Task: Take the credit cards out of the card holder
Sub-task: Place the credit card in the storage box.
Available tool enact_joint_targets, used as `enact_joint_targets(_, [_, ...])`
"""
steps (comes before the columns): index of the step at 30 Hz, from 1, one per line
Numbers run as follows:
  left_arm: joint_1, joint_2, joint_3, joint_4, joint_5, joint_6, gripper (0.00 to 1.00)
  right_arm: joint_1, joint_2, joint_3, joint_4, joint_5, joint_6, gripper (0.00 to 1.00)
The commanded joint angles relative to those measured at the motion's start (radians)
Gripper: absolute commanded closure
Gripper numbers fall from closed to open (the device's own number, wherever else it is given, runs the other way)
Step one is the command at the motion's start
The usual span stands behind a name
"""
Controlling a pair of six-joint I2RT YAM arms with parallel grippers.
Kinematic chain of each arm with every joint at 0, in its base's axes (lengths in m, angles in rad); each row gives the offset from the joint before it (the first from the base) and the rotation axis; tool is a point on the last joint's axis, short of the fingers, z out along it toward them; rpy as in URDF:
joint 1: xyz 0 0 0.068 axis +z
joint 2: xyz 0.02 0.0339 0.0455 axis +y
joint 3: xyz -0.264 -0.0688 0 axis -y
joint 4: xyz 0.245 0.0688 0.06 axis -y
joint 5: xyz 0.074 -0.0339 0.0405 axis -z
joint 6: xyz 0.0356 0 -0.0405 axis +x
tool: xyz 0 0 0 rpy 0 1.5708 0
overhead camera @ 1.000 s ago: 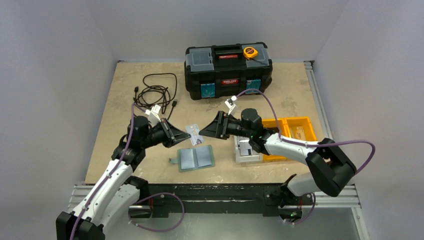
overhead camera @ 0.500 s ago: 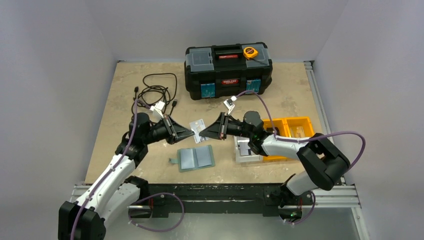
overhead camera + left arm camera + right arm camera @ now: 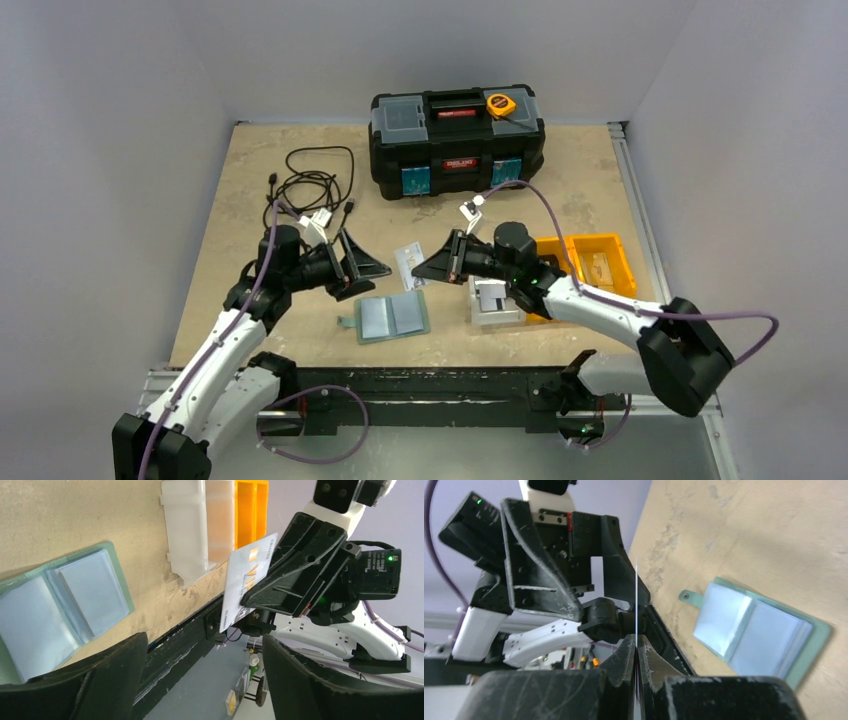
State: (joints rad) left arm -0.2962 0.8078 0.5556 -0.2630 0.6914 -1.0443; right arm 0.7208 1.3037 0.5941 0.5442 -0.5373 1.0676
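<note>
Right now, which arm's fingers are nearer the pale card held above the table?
Right. The right fingers are shut on the pale card; the left fingers stand open, apart from it on the opposite side.

The card holder runs off the left wrist view; the card has blurred print.

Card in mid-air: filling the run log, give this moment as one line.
right gripper: shut on credit card | left gripper: open, not gripping | card holder: open flat on table
</note>
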Motion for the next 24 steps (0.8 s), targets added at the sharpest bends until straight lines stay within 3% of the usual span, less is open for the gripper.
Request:
enact_joint_targets(1, [0.006,-0.029,0.051,-0.120,-0.040,0.092,0.11,-0.007,-0.134,0.016,-0.294,0.167,-0.138,1.00])
enact_joint_targets(9, [0.004,-0.039,0.095,-0.252,-0.103,0.188,0.06,-0.023,-0.389,0.094,-0.854,0.502,-0.234,1.00])
enact_joint_targets(14, [0.004,-0.040,0.089,-0.261,-0.097,0.211,0.05,-0.026,-0.378,0.199,-1.185,0.810,-0.270,1.00])
enact_joint_targets(18, [0.003,-0.051,0.092,-0.270,-0.099,0.217,0.04,-0.026,-0.340,0.228,-1.276,0.985,-0.293,1.00])
enact_joint_targets(24, [0.003,-0.054,0.093,-0.285,-0.104,0.224,0.04,-0.028,-0.194,0.275,-1.291,1.087,-0.314,1.00])
